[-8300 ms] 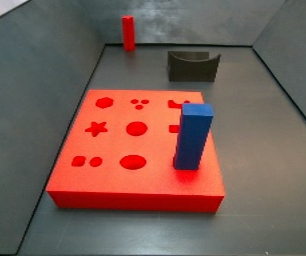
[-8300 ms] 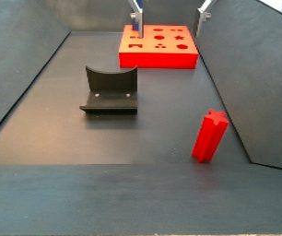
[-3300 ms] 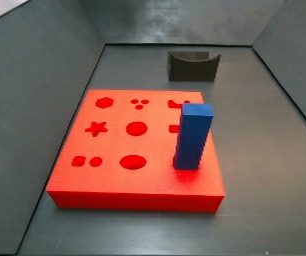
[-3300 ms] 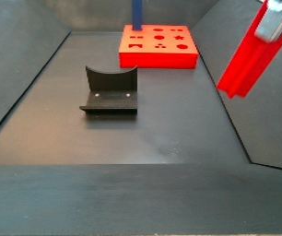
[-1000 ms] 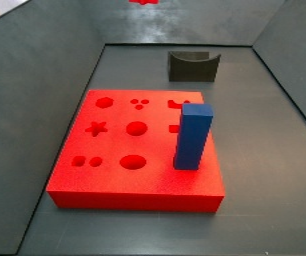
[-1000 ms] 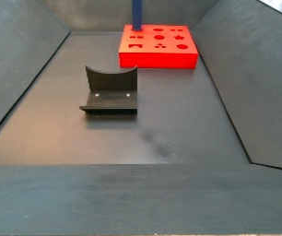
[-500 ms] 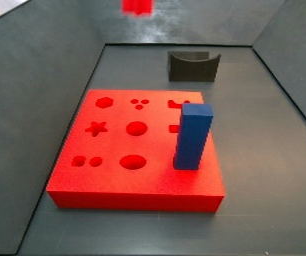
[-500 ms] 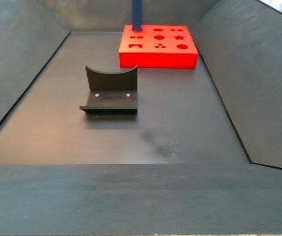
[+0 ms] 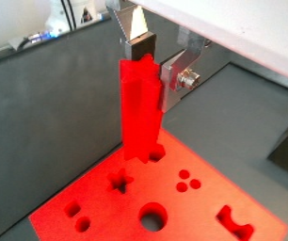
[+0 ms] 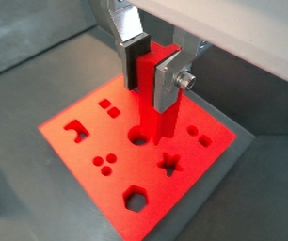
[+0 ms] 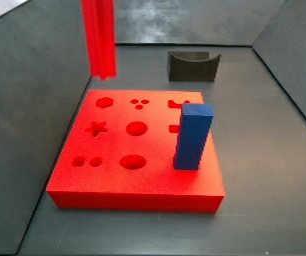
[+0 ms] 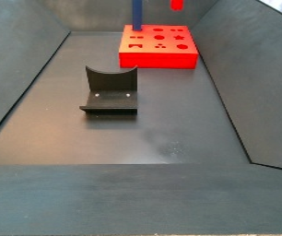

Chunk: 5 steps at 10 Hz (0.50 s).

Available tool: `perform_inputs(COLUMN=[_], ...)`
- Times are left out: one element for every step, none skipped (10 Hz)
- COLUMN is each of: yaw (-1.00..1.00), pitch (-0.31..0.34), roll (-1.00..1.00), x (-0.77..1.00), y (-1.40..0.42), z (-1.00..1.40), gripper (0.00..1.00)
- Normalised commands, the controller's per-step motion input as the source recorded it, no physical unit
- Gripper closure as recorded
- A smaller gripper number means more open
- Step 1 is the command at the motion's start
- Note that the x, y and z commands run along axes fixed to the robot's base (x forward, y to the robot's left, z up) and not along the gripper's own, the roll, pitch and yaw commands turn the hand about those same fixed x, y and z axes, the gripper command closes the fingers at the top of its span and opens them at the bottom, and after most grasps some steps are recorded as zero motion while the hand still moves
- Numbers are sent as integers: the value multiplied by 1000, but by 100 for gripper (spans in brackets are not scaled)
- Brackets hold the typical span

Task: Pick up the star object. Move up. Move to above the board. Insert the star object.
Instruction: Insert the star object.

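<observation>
The star object (image 9: 139, 113) is a slim, tall red peg. My gripper (image 9: 157, 61) is shut on its upper end and holds it upright; both wrist views show this, with the gripper (image 10: 152, 68) and peg (image 10: 163, 122) above the board (image 10: 200, 169). In a side view the peg (image 11: 100, 38) hangs over the far left part of the red board (image 11: 156, 150), its lower end clear above the top. The star hole (image 11: 97, 128) lies nearer on the board's left side. The gripper is out of both side views. Only the peg's tip (image 12: 177, 4) shows above the board (image 12: 156, 60) in the other side view.
A thick blue block (image 11: 193, 137) stands upright in the board's right side and also shows in a side view (image 12: 137, 11). The dark grey fixture (image 11: 192, 65) (image 12: 111, 89) stands on the floor beyond the board. Grey walls enclose the floor.
The peg has come down into a side view and shifted left, from only its tip showing at the top edge to hanging over the board's far left.
</observation>
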Motion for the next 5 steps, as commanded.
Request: perform_inputs(yaw=[0,0,0,3,0], pitch=[-109,-39,-9,-6,-21], roll=[0,0,136,201,201], x=[0,80,0,0,-31], y=[-94,-17,-26,-34,-74], z=[-529,-611,-840,-914,-891], gripper=[100,100,100,100,100])
